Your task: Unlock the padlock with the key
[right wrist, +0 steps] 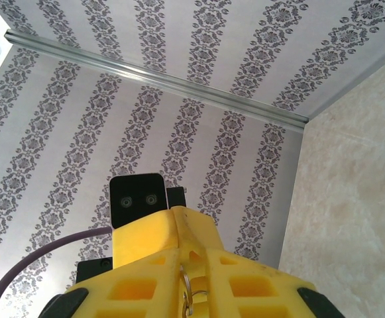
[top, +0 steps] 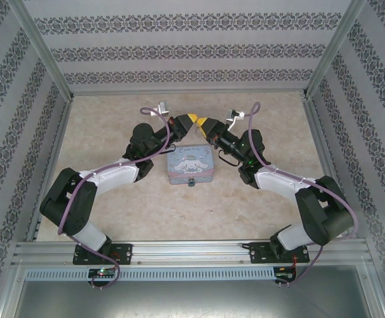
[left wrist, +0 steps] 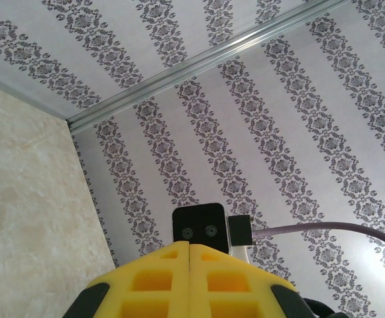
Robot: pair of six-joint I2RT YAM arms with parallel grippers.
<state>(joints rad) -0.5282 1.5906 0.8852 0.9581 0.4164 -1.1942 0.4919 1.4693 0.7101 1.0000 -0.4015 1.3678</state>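
The padlock [top: 192, 182] is a tiny dark speck at the near edge of the pale-blue cartoon tin [top: 191, 162]. Both arms are raised above the tin's far side, tip to tip. My left gripper [top: 191, 119] [left wrist: 190, 246] is shut, its yellow jaws pressed together with nothing showing between them. My right gripper [top: 207, 124] [right wrist: 195, 242] is part open around the key [right wrist: 187, 291]; its thin metal ring shows in the narrow slot between the jaws. In the right wrist view the left arm's yellow fingers [right wrist: 149, 232] butt against my right fingertips. I cannot see the key's blade.
Patterned walls enclose the beige table [top: 112, 126] on three sides, with aluminium posts [top: 43, 50] at the corners. The tin sits mid-table between the arms. The right arm's black wrist camera [left wrist: 199, 228] faces the left wrist view at close range.
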